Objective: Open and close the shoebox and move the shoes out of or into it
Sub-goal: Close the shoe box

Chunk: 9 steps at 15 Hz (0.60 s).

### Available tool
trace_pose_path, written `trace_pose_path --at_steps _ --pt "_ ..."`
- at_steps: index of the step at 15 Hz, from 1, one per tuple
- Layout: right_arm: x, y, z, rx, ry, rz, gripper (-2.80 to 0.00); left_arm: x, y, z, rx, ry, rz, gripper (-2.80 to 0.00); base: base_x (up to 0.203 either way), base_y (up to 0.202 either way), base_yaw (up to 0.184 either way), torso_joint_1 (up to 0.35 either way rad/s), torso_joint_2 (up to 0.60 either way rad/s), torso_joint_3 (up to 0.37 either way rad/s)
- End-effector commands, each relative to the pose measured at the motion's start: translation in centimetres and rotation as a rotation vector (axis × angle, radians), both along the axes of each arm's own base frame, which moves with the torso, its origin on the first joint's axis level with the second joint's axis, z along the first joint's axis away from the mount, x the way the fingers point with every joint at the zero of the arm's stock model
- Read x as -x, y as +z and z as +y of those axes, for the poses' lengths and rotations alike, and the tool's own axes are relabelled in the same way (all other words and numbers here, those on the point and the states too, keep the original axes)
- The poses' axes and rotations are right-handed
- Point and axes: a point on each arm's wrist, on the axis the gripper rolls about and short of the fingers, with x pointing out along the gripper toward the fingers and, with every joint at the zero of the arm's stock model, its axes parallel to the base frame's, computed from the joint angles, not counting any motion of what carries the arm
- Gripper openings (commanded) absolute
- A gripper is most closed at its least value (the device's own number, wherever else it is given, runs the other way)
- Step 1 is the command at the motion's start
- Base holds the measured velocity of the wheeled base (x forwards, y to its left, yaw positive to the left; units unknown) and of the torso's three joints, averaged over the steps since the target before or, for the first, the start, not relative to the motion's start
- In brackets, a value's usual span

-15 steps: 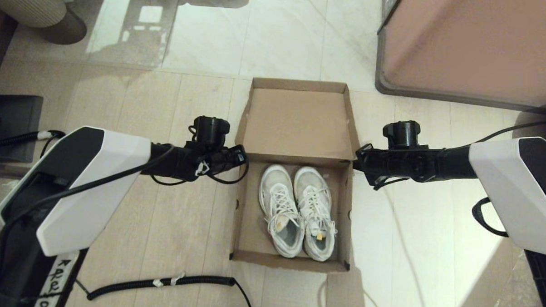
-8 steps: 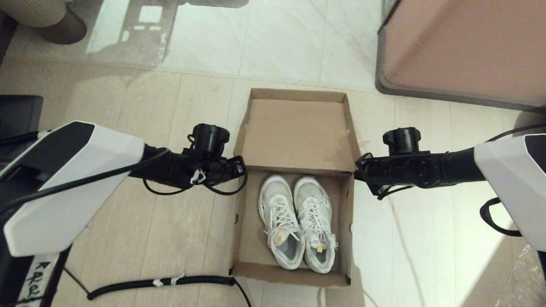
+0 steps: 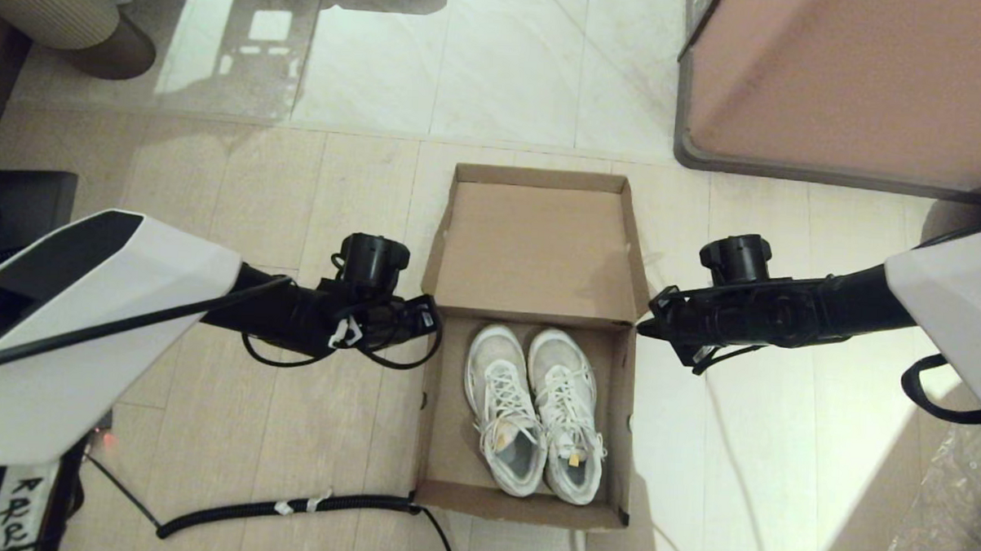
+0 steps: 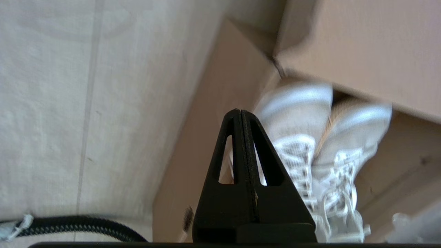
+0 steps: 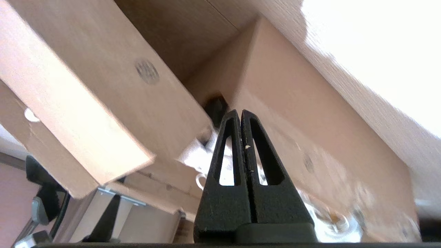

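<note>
The brown cardboard shoebox (image 3: 445,404) lies open on the floor, its lid (image 3: 536,248) folded back away from me. Two white lace-up sneakers (image 3: 535,412) sit side by side inside, toes toward the lid. My left gripper (image 3: 432,314) hangs shut beside the box's left wall near the hinge; in its wrist view the gripper (image 4: 240,112) is shut on nothing, with the sneakers (image 4: 303,137) beyond. My right gripper (image 3: 643,307) is shut at the box's right hinge corner, and its wrist view shows the gripper (image 5: 240,112) empty beside the box wall (image 5: 293,113) and lid (image 5: 86,89).
A large pinkish-brown cabinet (image 3: 848,84) stands at the back right. A black corrugated cable (image 3: 286,509) runs along the floor to the box's front left corner. A dark object (image 3: 19,210) sits at the far left and a ribbed cylinder (image 3: 67,16) at the back left.
The box with the shoes has come a little toward me in the view, and both grippers have come back with it, staying at its hinge corners. The lid remains folded back.
</note>
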Motion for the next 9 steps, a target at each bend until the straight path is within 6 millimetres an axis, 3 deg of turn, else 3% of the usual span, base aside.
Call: trace_pose_path --at_steps 1,5,9 --pt "0.2 0.7 -1.7 -0.005 -0.04 -0.011 -2.8 0.2 0.2 0.2 0.0 0.006 -0.002 -2.8 0.0 0.0 0.0 0.0 0.0 0.0" --pt "-1.9 0.1 -3.7 0.025 -0.057 -0.1 -2.8 0.3 0.1 0.2 -0.003 0.004 -0.001 -2.8 0.0 0.0 0.0 0.0 0.0 0.0" --pt "-4.7 -0.3 -3.8 -0.002 -0.047 -0.18 -2.8 0.5 -0.1 -0.5 -0.01 -0.013 0.003 -2.8 0.0 0.0 0.0 0.0 0.0 0.0"
